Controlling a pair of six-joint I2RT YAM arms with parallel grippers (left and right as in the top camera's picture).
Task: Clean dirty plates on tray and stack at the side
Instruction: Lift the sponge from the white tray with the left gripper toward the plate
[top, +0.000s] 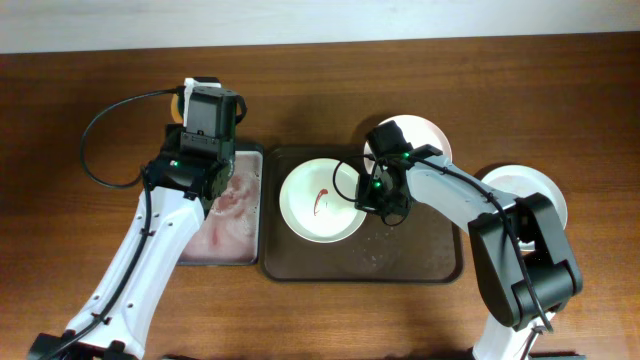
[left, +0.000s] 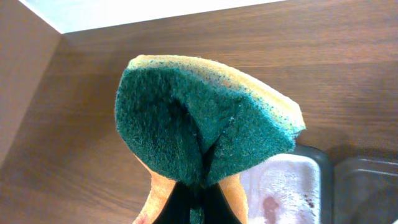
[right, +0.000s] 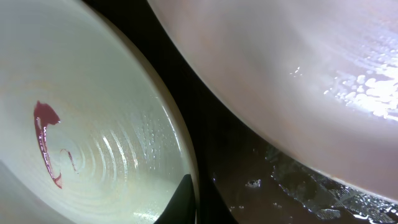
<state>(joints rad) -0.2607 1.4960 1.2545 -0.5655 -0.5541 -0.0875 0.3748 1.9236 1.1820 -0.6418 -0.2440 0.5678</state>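
Note:
A pale greenish-white plate with a red sauce squiggle lies at the left of the dark brown tray. My right gripper is shut on its right rim. In the right wrist view one finger is inside the plate and one is outside, over the wet tray, with the jaws pinching the rim. A white plate sits at the tray's back right corner and also shows in the right wrist view. Another white plate rests on the table to the right. My left gripper is shut on a green-yellow sponge.
A black basin with pinkish liquid stands left of the tray, below my left gripper; its corner shows in the left wrist view. Bare wood-grain tabletop lies around both. The right arm reaches across the tray's right half.

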